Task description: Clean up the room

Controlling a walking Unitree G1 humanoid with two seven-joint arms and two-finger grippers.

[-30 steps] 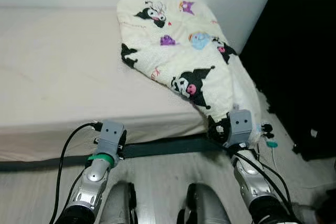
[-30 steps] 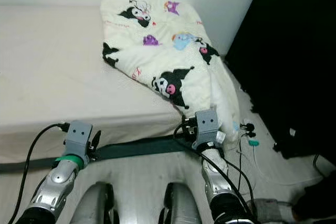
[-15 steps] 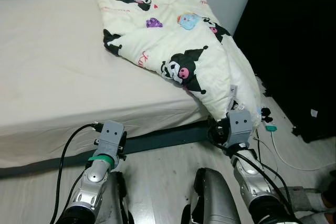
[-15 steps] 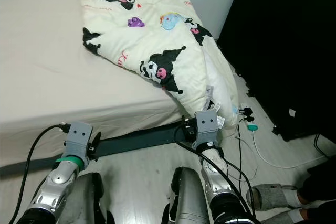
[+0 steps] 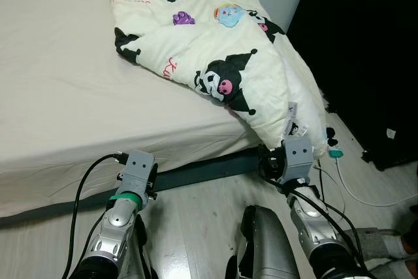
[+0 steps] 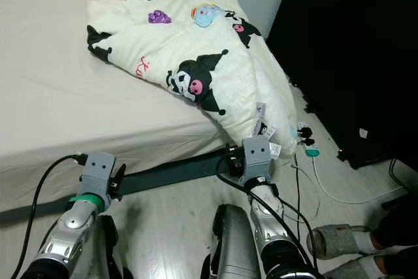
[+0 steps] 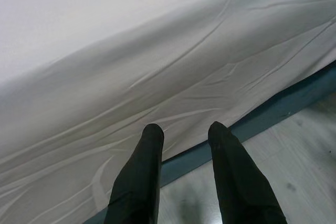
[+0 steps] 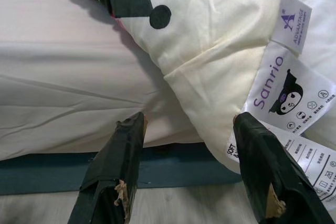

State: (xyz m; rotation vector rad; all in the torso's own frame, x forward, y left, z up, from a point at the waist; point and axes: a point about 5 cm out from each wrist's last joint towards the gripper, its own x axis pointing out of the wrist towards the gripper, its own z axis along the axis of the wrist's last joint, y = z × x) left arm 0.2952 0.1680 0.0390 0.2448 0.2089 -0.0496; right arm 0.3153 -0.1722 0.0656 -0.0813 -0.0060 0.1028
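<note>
A cream blanket (image 5: pixel 215 50) printed with black cartoon figures lies bunched on the right part of a white bed (image 5: pixel 59 89). Its corner hangs over the bed's edge towards the floor. My right gripper (image 8: pixel 189 120) is open, low in front of that hanging corner. The blanket's white labels (image 8: pixel 286 93) lie just beyond one of its fingers (image 8: pixel 257 166). My left gripper (image 7: pixel 185 128) is open with nothing between its fingers. It points at the mattress side and the dark bed frame (image 7: pixel 273 111) just above the wooden floor.
A black cabinet (image 5: pixel 366 50) stands right of the bed. White cables and a teal plug (image 5: pixel 336 153) lie on the floor by the blanket's corner. A grey slipper (image 6: pixel 336 238) sits at the lower right. My own legs (image 5: pixel 264 243) show below.
The whole picture has shifted as I move, so the bed and blanket now appear closer and further left. More floor shows at the right. Both arms keep their pose.
</note>
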